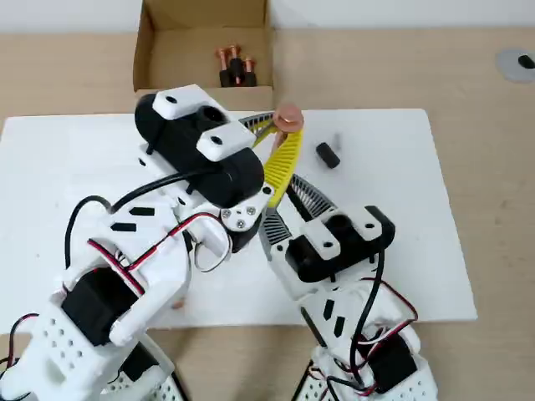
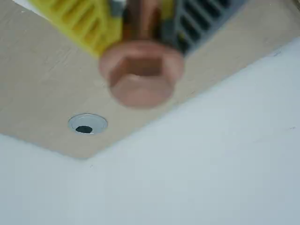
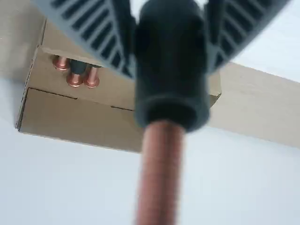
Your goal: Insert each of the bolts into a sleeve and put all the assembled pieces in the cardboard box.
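My right gripper (image 3: pixel 171 26) is clamped on a black sleeve (image 3: pixel 171 70), and the bolt (image 3: pixel 157 173) shows its threaded shank poking from the sleeve's near end. My left gripper (image 2: pixel 140 16) pinches that bolt just behind its head, yellow finger one side, grey the other. The two meet over the mat (crowded up there). The risk, I judge: if either grip loosens before the bolt seats, the pair drops; a skewed push would bind the thread. A spare sleeve (image 1: pixel 328 154) lies beside them, easy to knock. Farther off, the box (image 1: pixel 171 50) holds finished pieces (image 1: pixel 234 67). I can read no writing.
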Available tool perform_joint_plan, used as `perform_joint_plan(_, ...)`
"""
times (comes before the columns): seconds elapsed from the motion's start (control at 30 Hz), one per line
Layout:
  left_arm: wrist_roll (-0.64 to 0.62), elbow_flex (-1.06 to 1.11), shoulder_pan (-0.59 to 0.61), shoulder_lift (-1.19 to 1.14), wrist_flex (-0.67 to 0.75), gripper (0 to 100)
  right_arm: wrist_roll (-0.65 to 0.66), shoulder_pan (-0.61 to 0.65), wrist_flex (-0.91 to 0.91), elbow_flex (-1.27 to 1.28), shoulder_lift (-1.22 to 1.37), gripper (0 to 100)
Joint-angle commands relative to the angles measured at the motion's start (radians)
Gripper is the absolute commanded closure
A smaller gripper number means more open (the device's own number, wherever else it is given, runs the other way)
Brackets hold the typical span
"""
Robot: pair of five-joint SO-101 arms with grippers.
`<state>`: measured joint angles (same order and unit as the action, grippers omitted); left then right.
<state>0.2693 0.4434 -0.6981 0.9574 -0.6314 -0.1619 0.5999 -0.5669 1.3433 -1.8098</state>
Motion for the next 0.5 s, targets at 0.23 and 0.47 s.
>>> perform_joint_plan(0.23, 0.005, -0.011, 0.015, 0.008, 0.025, 99, 0.008, -0.016, 0.025, -0.021, -0.116, 98.9)
perform_joint_plan(0.47, -0.002, -0.012, 0.011, 0.008, 0.008, 99, 0.008, -0.016, 0.025, -0.021, -0.116, 98.9)
